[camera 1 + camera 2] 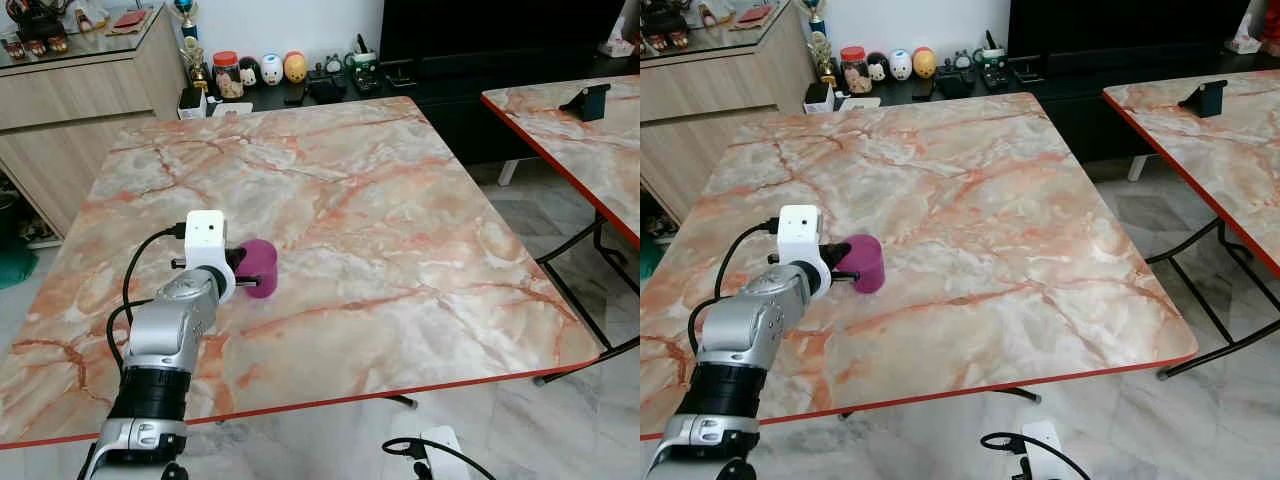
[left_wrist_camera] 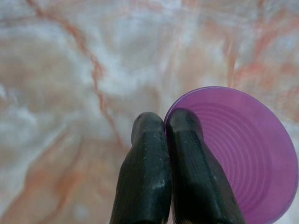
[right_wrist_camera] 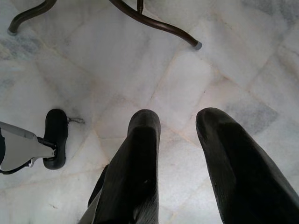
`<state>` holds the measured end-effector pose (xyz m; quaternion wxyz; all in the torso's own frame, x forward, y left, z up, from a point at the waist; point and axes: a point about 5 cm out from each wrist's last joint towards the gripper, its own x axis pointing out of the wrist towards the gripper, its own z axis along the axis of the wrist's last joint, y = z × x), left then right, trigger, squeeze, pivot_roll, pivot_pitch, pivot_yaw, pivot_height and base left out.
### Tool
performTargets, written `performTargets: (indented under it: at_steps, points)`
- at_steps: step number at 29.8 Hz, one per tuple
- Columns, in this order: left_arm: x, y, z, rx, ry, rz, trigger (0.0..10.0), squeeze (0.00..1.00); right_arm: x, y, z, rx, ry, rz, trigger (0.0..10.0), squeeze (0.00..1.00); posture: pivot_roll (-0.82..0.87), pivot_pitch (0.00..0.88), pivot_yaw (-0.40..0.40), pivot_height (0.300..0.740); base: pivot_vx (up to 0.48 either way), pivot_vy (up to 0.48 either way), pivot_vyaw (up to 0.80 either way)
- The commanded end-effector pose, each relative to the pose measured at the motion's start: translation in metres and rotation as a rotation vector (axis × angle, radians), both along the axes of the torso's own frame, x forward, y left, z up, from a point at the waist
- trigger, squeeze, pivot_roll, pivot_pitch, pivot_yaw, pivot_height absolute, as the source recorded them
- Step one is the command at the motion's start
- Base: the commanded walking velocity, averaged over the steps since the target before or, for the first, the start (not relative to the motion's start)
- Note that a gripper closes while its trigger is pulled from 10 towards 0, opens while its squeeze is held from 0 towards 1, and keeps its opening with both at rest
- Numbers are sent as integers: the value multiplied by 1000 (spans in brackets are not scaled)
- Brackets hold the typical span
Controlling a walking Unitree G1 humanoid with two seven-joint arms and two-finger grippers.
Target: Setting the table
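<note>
Nearest, down by the floor (image 3: 60, 51), right gripper (image 3: 177, 119) hanging idle, fingers (image 3: 140, 154) parted with nothing between them, just pale tiles and a dark table foot below. Up on the marble table (image 1: 400, 250), silver left arm reaching in from the near edge, left gripper (image 2: 166, 123) out over the near-left part of the top. Purple cup (image 1: 260, 267) right at its tip, seemingly upright with the mouth up, pinched by the rim: fingers (image 2: 147, 158) pressed narrow together, one apparently outside the wall, the other (image 2: 187, 154) just inside, ribbed interior open to the wrist camera. Rim grip probably chosen to keep the cup level and leave the base free to meet the surface flat. Whether the base touches the marble or hangs just above it, hard to tell. Likely the placing step of the setting. Further back, bare marble to the far edge, then a low dark shelf with jars and little figurines (image 1: 270, 68), a wooden cabinet (image 1: 70, 90) at the left, a second marble table (image 1: 580, 150) off to the right.
</note>
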<state>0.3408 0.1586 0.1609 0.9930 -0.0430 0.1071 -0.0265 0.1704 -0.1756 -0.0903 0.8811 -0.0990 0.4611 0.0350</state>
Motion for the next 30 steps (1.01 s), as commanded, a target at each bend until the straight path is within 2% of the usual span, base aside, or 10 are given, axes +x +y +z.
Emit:
performTargets:
  at_steps: [1, 2, 5, 8, 11, 14, 17, 20, 30]
  points:
    - [-5, 6, 15, -10, -131, 23, 10000, 0, -5, 2, -2, 4, 17, 4, 10000, 0, -29, 0, 43, 740, 0, 0, 0]
    - [-9, 9, 16, -18, -174, 39, 10000, 0, -5, 2, -2, 4, 16, 1, 10000, 0, -28, 0, 41, 740, 0, 0, 0]
    - [-14, 12, 15, -24, -202, 61, 10000, 0, -4, 2, -2, 4, 16, 0, 10000, 0, -25, 0, 39, 740, 0, 0, 0]
    - [-32, 25, 7, -25, -286, 152, 10000, 0, -4, -1, -2, 3, 18, -5, 10000, 0, -25, 0, 35, 740, 0, 0, 0]
    - [-41, 31, 5, -21, -331, 186, 10000, 0, -4, -2, -2, 3, 17, -11, 10000, 0, -30, 0, 35, 740, 0, 0, 0]
    - [-54, 35, 5, 61, -396, 196, 10000, 0, -6, -9, -2, -2, 18, -23, 10000, 0, -34, 0, 32, 740, 0, 0, 0]
    - [-65, 40, 1, 84, -421, 210, 10000, 0, -9, -15, -2, -1, 22, -52, 10000, 0, -31, 0, 27, 740, 0, 0, 0]
    - [-70, 43, -3, 85, -419, 215, 10000, 0, -10, -18, -2, -5, 24, -50, 10000, 0, -29, 0, 21, 740, 0, 0, 0]
    - [-80, 46, -6, 184, -442, 191, 10000, 0, -10, -20, -2, -11, 26, -47, 10000, 0, -37, 0, 16, 740, 0, 0, 0]
